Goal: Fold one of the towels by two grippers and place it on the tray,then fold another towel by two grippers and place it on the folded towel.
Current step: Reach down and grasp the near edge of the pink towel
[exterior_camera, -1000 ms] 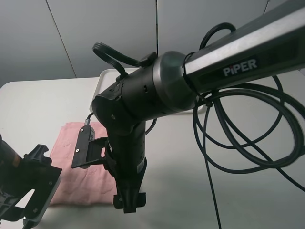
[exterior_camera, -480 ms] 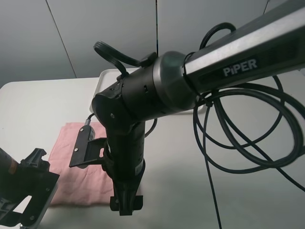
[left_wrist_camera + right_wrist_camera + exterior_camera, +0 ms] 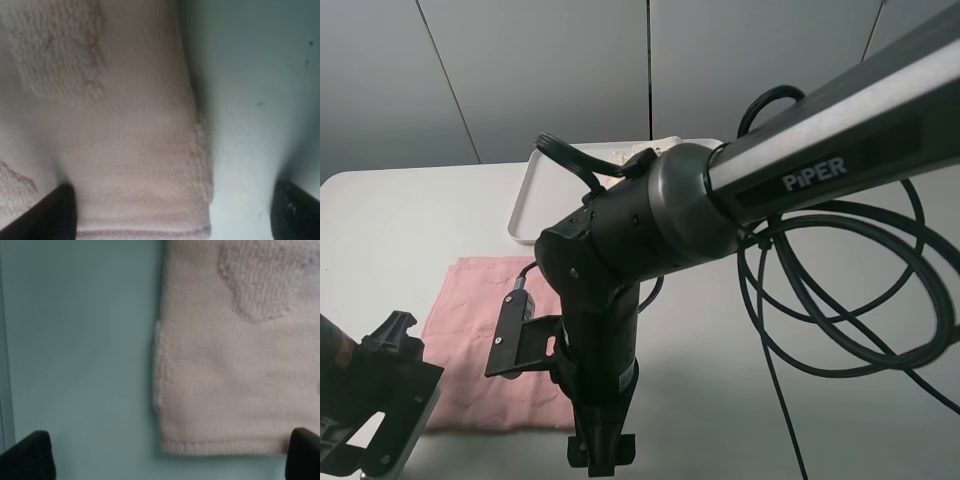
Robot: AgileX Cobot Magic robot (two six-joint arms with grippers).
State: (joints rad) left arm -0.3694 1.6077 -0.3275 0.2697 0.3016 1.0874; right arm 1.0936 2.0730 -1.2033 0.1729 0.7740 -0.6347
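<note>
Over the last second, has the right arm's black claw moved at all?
Yes. The black right claw has shifted toward the camera and slightly right, judged against the pale pink cloth towel, which stayed put.

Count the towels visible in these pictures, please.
1. A pink towel lies flat on the table, left in the high view, nearer than the tray. The right arm covers part of the tray, so another towel may be hidden.

Looks like a robotics lab bench: grey wall panels [image 3: 550, 70], bare white surface [image 3: 410, 220], PiPER-branded arm [image 3: 820, 165], loose black cables [image 3: 840, 300].
</note>
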